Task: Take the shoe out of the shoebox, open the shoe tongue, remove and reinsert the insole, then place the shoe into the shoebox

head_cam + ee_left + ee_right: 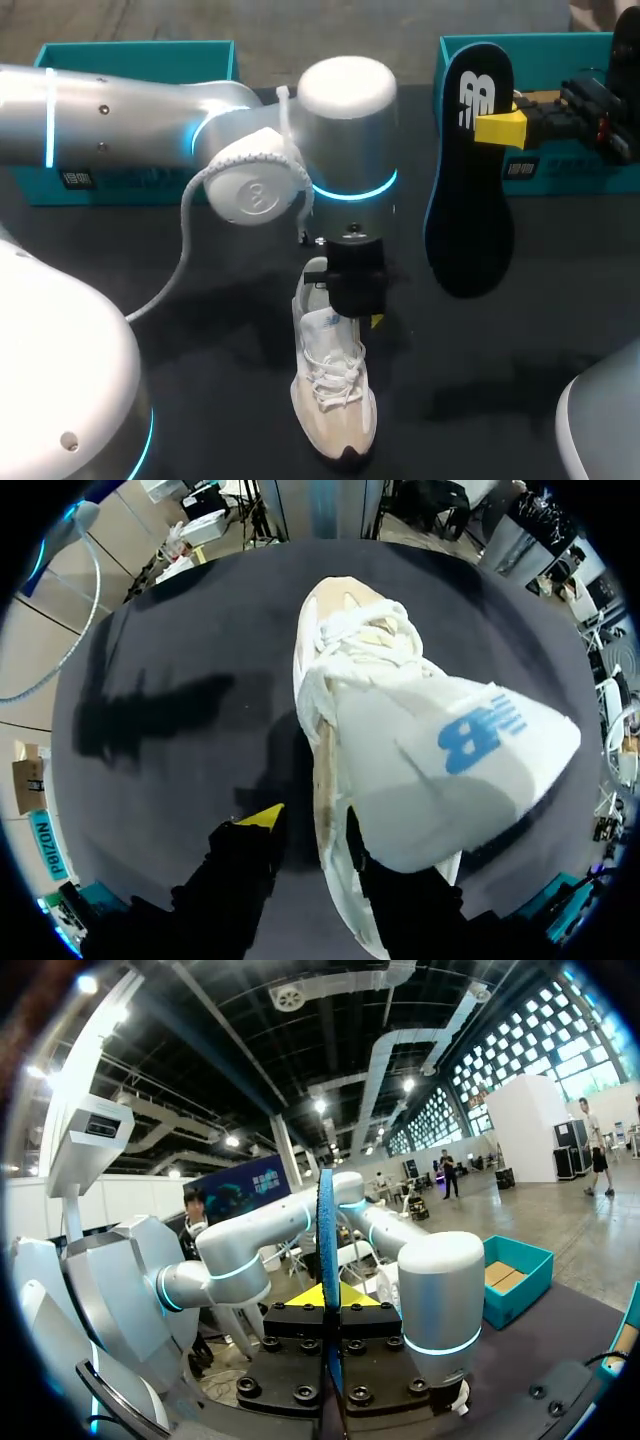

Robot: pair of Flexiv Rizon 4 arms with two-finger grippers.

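The left arm [110, 110], its white shell filling the near corner of the head view, reached over the dark table [200, 330] to the pale shoe [333, 395]. The shoe lay outside its box, sole down, toe towards the robot. The left gripper [358, 305] stood at the heel end with its jaws parted. In the wrist view one yellow-tipped finger [262, 820] sat just outside the side wall, a sliver of table showing between. The other went down into the opening beneath the raised tongue [440, 770], so the gripper straddled the wall and held nothing.

The right gripper [497, 128] was closed on the dark insole [470, 200], holding it in the air, well apart from the shoe, in front of the teal shoebox [560, 170] at the back right. It gripped the narrower, printed end, with the broad forefoot hanging down. A second teal box [130, 65] sat at the back left.

The insole looked thin, light and bendy, likely to buckle if pushed from its held end, so it probably wants feeding in forefoot first. The shoe seemed light and soft-sided and apt to slide on the table. Its firmer heel collar looked the best place to hold it.
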